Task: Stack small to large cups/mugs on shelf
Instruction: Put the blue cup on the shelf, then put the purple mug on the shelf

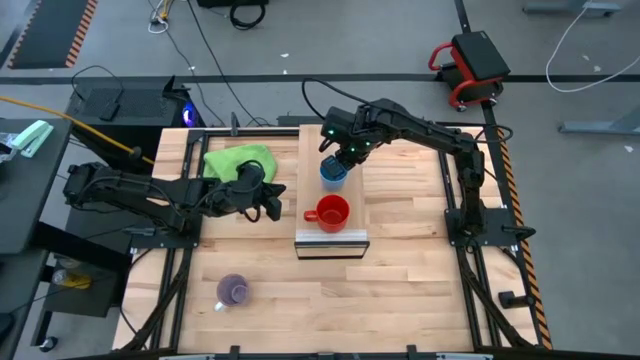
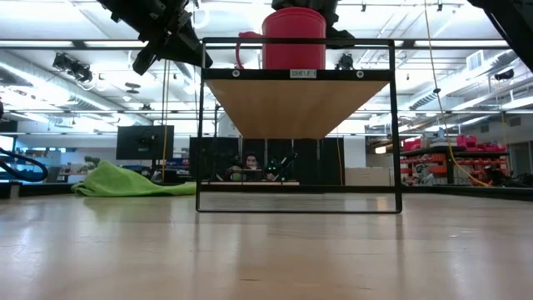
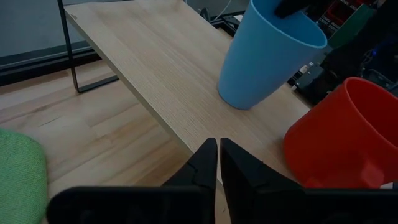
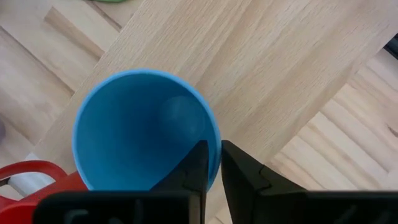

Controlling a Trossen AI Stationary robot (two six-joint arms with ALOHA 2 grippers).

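A light-blue cup (image 1: 333, 174) stands on the raised light-wood shelf (image 1: 312, 150), with my right gripper (image 1: 335, 160) shut on its rim from above. A red mug (image 1: 330, 212) stands on its base on the shelf just nearer the front edge; in the low view the red mug (image 2: 293, 37) shows on top of the shelf. My left gripper (image 3: 217, 155) hovers shut and empty beside the shelf's left edge, pointing toward the two cups. A pale purple mug (image 1: 234, 291) stands on the tabletop at the near left. My right gripper pinches the light-blue cup's rim (image 4: 216, 142), one finger inside the cup and one outside. The fingers come from above, pointing steeply down. In the left wrist view the cup's base (image 3: 239, 99) looks set on the shelf, mouth up.
A green cloth (image 1: 238, 160) lies on the table at the far left of the shelf, behind my left arm. The shelf stands on a thin black frame (image 2: 198, 125) with open room beneath. Bare tabletop (image 1: 410, 290) lies to the right and near side.
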